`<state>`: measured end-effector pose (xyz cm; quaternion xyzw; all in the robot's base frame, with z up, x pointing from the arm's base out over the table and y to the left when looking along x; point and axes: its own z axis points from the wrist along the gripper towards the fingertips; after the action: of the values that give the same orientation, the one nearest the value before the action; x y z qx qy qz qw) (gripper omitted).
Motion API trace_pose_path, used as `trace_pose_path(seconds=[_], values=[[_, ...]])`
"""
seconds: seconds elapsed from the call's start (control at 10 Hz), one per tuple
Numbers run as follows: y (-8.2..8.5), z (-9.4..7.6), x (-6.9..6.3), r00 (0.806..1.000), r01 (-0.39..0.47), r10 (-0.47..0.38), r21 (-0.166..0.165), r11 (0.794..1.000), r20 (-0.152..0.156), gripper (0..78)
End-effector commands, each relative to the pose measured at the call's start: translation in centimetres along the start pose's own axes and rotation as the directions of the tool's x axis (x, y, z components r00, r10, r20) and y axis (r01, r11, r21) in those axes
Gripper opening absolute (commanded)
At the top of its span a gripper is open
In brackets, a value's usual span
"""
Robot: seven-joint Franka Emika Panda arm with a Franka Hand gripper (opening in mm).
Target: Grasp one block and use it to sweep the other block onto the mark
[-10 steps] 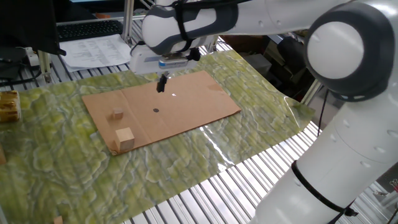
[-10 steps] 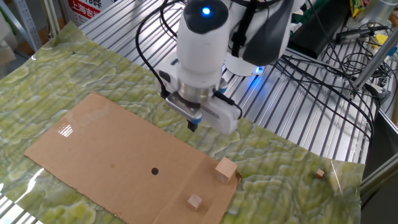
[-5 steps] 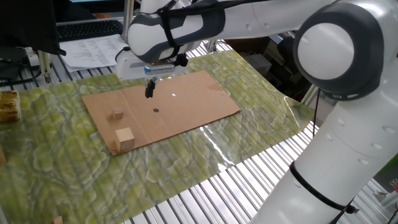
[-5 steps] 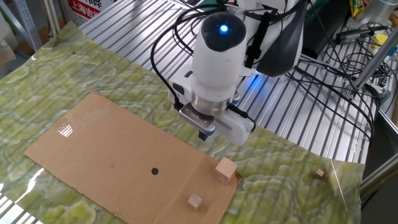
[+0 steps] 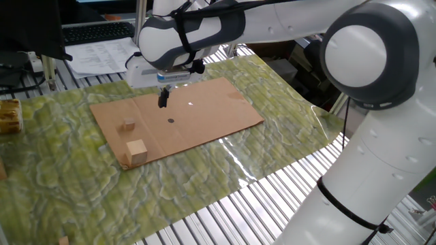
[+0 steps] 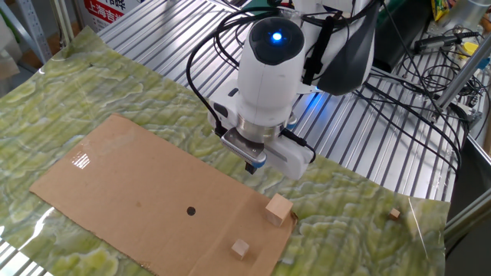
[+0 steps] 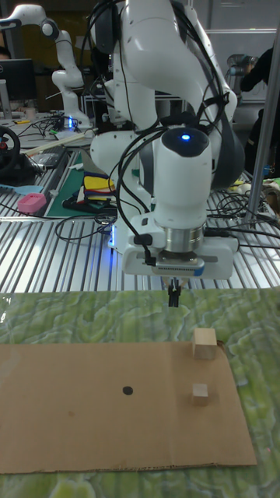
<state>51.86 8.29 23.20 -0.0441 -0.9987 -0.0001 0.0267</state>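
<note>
The two-finger gripper (image 5: 163,100) of the white Franka arm is held above the flat brown cardboard sheet (image 5: 211,116), its dark fingers pressed together with nothing between them; in the tall fixed view (image 7: 175,296) they read as one narrow dark tip. The gripper (image 6: 252,164) is seen hanging clear of the sheet, not touching it.

The larger pale wooden cube (image 5: 136,151) is found at the corner of the cardboard, well apart from the gripper; in the other fixed view (image 6: 279,208) it sits just below and to the right of the fingertips, and in the tall fixed view (image 7: 204,343) lower and slightly to the right of them. The small low brown wooden block (image 5: 128,125) lies on the cardboard near the cube but apart from it, farther from the gripper than the cube in the other fixed view (image 6: 242,248) and in the tall view (image 7: 201,393).

The tiny dark round dot (image 5: 170,121) is drawn on the cardboard (image 6: 190,211), near the fingertips in one fixed view, and well apart from both blocks (image 7: 127,391). The cardboard rests on a green patterned mat (image 5: 82,197).
</note>
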Motion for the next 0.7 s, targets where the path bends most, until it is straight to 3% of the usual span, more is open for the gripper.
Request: trace_pose_path(seconds=[0.1,0.2,0.5,0.6,0.7], values=[[0.0,-0.1,-0.1,0.994,0.109,-0.109,0.002,0.994,0.034,0.0],[0.2,-0.1,0.0,0.995,0.101,-0.101,-0.001,0.995,0.027,0.0],[5.3,-0.3,0.9,0.999,0.055,-0.054,0.029,0.998,-0.005,0.0],[7.2,0.0,1.3,0.999,0.039,-0.039,0.026,0.999,-0.006,0.0],[7.8,0.4,1.5,0.999,0.045,-0.045,0.024,0.999,-0.007,0.0]])
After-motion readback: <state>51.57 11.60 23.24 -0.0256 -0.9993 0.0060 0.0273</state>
